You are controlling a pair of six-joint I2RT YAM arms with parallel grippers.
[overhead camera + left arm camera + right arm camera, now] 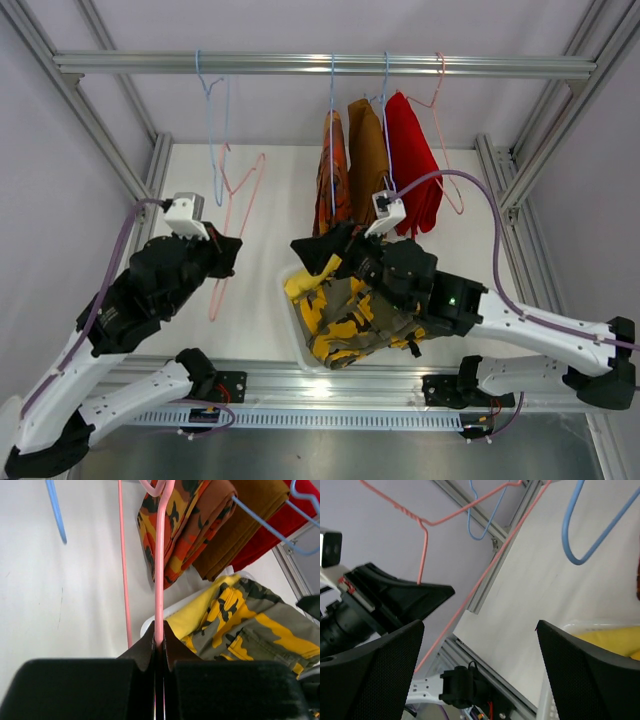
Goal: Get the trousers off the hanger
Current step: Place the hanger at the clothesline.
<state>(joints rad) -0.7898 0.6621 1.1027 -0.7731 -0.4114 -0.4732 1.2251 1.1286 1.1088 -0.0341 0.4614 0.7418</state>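
At the worktop's near edge, top view, a basket (296,330) holds yellow trousers (305,285) and camouflage trousers (352,320). Patterned trousers (333,175), brown trousers (368,155) and red trousers (410,160) hang towards the far edge.

Left wrist: the left fingers (143,652) pinch a pink hanger (159,555).

Right wrist: the right fingers (375,675) are spread wide, holding nothing.

– What sits where?
– Three pairs of trousers (367,150) hang from the rail (300,64) at the back; two more pairs (350,315) lie in the basket (298,330) before them.
– And left of those?
– A hanger (159,555), above the table (260,300).
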